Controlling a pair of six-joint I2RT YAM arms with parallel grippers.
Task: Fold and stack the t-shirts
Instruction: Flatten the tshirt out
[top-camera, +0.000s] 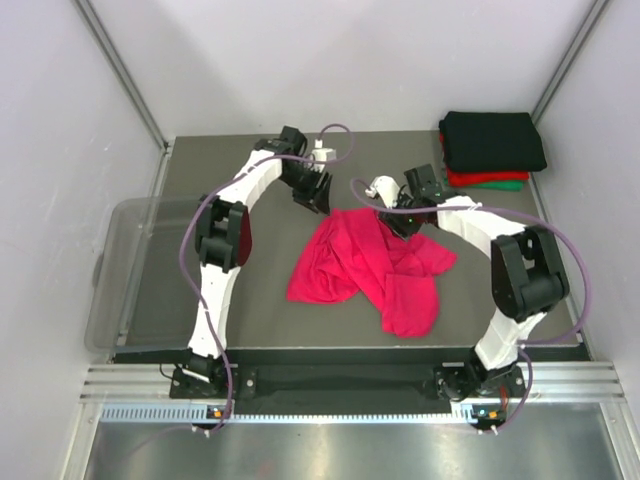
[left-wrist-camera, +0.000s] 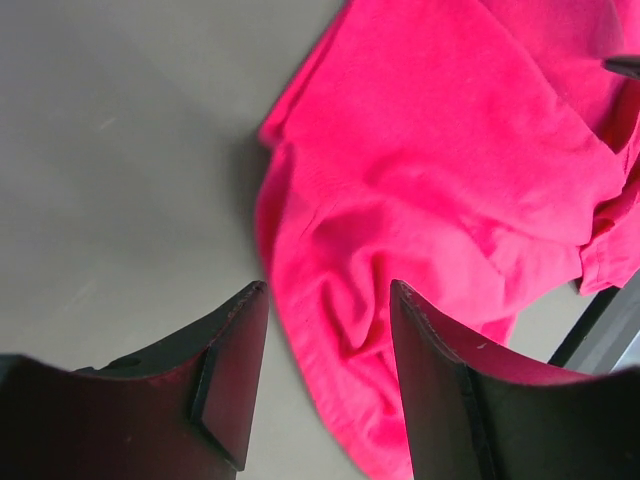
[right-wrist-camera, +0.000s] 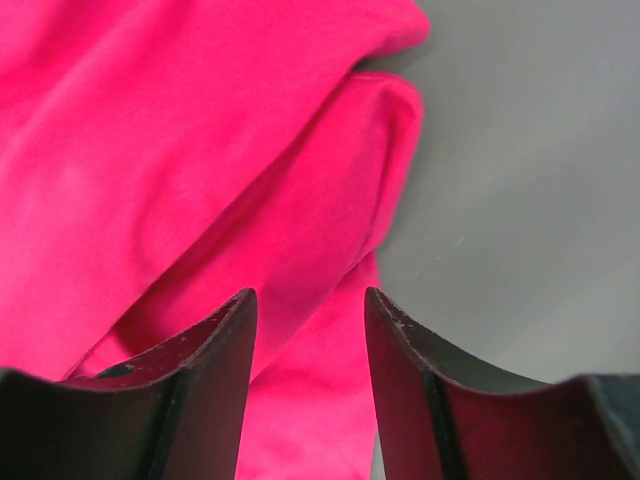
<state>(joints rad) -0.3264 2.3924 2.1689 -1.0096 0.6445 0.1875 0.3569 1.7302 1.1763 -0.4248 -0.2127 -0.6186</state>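
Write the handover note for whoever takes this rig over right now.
Left gripper: open, empty, over the pink t-shirt's far edge.
Right gripper: open, empty, over the same edge, further right.
Pink t-shirt: crumpled mid-table, not folded.
Done: black, red and green t-shirts folded, in a stack at the far right corner.
Left to do: spread and fold the pink one, add it to the stack.

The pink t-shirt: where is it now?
In the top view, the pink t-shirt lies crumpled mid-table, between the clear bin at left and the folded shirts at far right.
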